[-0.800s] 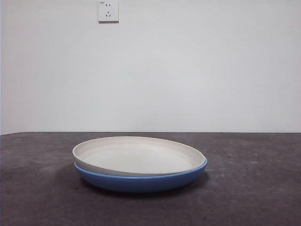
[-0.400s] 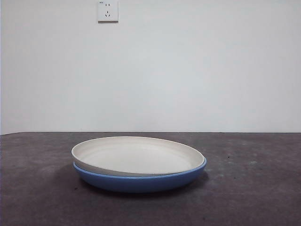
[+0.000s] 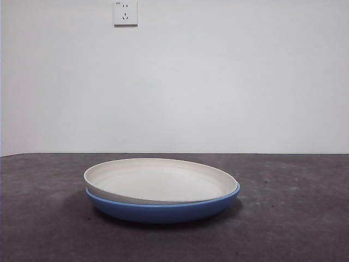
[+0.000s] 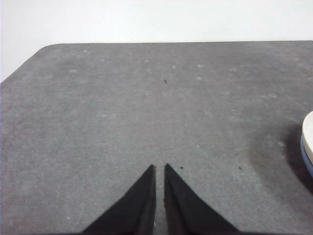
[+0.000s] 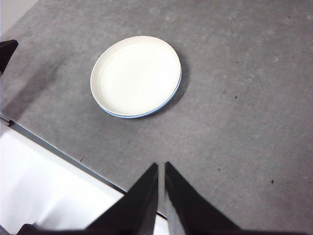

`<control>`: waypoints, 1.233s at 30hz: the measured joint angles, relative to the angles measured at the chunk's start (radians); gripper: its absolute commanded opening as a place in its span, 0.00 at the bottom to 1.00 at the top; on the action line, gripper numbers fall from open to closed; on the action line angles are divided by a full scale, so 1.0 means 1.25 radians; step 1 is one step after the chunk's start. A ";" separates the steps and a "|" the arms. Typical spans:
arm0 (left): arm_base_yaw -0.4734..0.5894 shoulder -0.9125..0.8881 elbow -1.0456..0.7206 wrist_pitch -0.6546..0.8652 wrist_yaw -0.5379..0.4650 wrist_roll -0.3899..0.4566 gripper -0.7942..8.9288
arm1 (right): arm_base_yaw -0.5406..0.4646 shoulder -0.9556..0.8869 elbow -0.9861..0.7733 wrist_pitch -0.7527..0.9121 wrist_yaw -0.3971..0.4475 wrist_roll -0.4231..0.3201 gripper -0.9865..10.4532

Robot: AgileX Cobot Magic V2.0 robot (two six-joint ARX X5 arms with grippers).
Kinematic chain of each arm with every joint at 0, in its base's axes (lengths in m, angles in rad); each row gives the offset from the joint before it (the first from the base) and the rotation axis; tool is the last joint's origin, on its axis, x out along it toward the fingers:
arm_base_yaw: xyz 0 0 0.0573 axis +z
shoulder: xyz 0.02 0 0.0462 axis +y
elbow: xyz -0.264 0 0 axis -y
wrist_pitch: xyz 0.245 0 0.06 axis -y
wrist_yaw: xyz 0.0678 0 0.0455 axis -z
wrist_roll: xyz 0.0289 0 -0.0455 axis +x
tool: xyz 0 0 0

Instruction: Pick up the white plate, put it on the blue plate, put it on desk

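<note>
The white plate (image 3: 158,180) lies nested in the blue plate (image 3: 163,210) on the desk (image 3: 294,218), slightly askew. Both show in the right wrist view, white plate (image 5: 136,76) over the blue plate's rim (image 5: 168,98). Their edge shows at the side of the left wrist view (image 4: 308,134). My right gripper (image 5: 161,166) is shut and empty, high above the desk and well away from the plates. My left gripper (image 4: 159,167) is shut and empty, low over bare desk (image 4: 146,107) beside the plates. Neither gripper shows in the front view.
The desk's edge (image 5: 58,152) runs across the lower left of the right wrist view, with white floor beyond. A white wall with a socket (image 3: 125,12) stands behind the desk. A dark tip (image 5: 7,49) shows at that view's edge.
</note>
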 measured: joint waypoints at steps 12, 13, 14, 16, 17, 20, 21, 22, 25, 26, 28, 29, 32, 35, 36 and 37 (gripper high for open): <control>0.013 0.000 -0.015 0.038 -0.002 -0.006 0.11 | 0.000 0.000 0.000 0.000 0.000 0.000 0.10; 0.013 0.000 -0.015 0.038 -0.002 -0.006 0.11 | 0.000 0.000 0.000 0.000 0.000 0.000 0.10; 0.013 0.000 -0.015 0.038 -0.002 -0.006 0.11 | 0.000 0.000 0.000 0.000 0.000 0.000 0.10; 0.013 0.000 -0.015 0.038 -0.002 -0.006 0.11 | 0.000 0.000 0.000 0.000 0.000 0.000 0.10; 0.013 0.000 -0.015 0.039 -0.002 -0.006 0.11 | 0.000 0.000 0.000 0.000 0.000 0.000 0.10; 0.013 0.000 -0.015 0.038 -0.002 -0.006 0.11 | 0.000 0.000 0.000 0.000 0.000 0.000 0.10; 0.013 0.000 -0.015 0.038 -0.002 -0.006 0.11 | 0.000 0.000 0.000 0.000 0.000 0.000 0.10; 0.013 0.000 -0.015 0.038 -0.002 -0.006 0.11 | 0.000 0.000 0.000 0.000 0.000 0.000 0.10; 0.013 0.000 -0.015 0.038 -0.002 -0.006 0.11 | 0.000 0.000 0.000 0.000 0.000 0.000 0.10; 0.013 0.000 -0.015 0.038 -0.002 -0.006 0.11 | 0.000 0.000 0.000 0.000 0.000 0.000 0.10; 0.013 0.000 -0.015 0.038 -0.002 -0.006 0.11 | 0.000 0.000 0.000 0.000 0.000 0.000 0.10; 0.013 0.000 -0.015 0.038 -0.002 -0.006 0.11 | 0.000 0.000 0.000 0.000 0.000 0.000 0.10; 0.013 0.000 -0.015 0.039 -0.002 -0.006 0.11 | 0.000 0.000 0.000 0.000 0.000 0.000 0.10; 0.013 0.000 -0.015 0.038 -0.002 -0.006 0.11 | -0.003 0.000 0.000 0.000 0.000 0.000 0.10; 0.013 0.000 -0.015 0.038 -0.002 -0.006 0.11 | -0.013 0.000 0.000 0.001 -0.002 0.000 0.10; 0.013 0.000 -0.015 0.038 -0.002 -0.006 0.11 | -0.031 0.000 -0.003 0.007 -0.003 0.000 0.10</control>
